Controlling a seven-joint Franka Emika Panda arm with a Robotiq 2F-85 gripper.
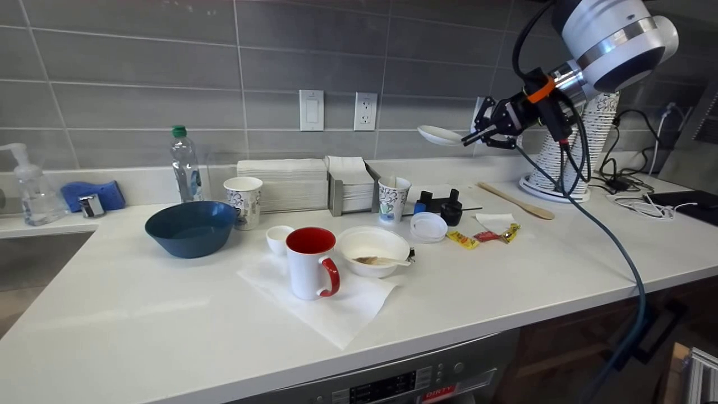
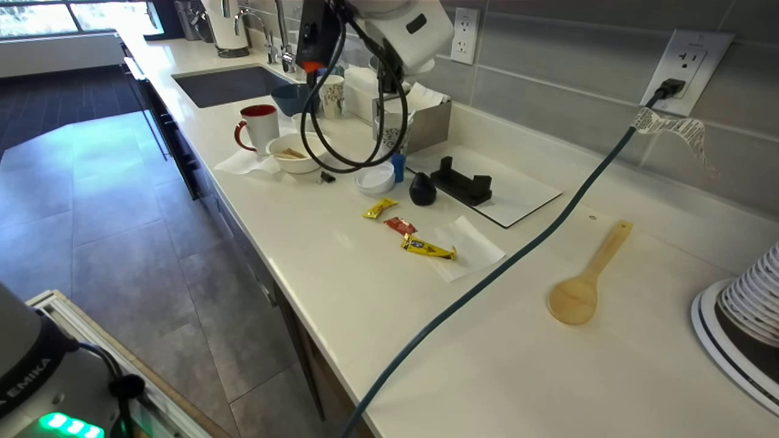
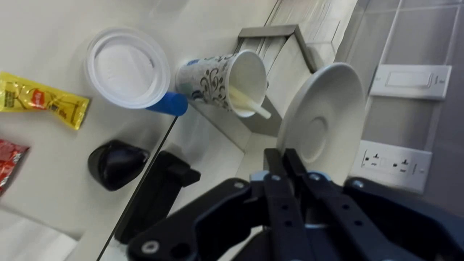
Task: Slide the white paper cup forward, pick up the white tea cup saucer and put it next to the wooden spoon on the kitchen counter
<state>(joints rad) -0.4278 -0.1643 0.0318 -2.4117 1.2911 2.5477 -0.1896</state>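
Observation:
The white tea cup saucer (image 1: 435, 134) is in the air, tilted, well above the kitchen counter (image 1: 168, 336). My gripper (image 1: 466, 139) is shut on the saucer's rim. In the wrist view the fingertips (image 3: 281, 156) pinch the near edge of the saucer (image 3: 326, 116). The arm mostly hides the saucer in an exterior view. The small white cup (image 1: 277, 240) stands on the counter behind the red-and-white mug (image 1: 307, 275). The wooden spoon (image 1: 519, 202) lies flat at the back of the counter; it also shows in an exterior view (image 2: 575, 298), bowl end toward the front.
A white bowl (image 1: 374, 238), patterned cup (image 1: 394, 196), round white lid (image 1: 428, 226), black holder (image 2: 461, 182) and candy wrappers (image 2: 426, 247) stand or lie on the counter. A thick cable (image 2: 529, 245) hangs across it. A white coiled stack (image 2: 754, 298) stands beyond the spoon.

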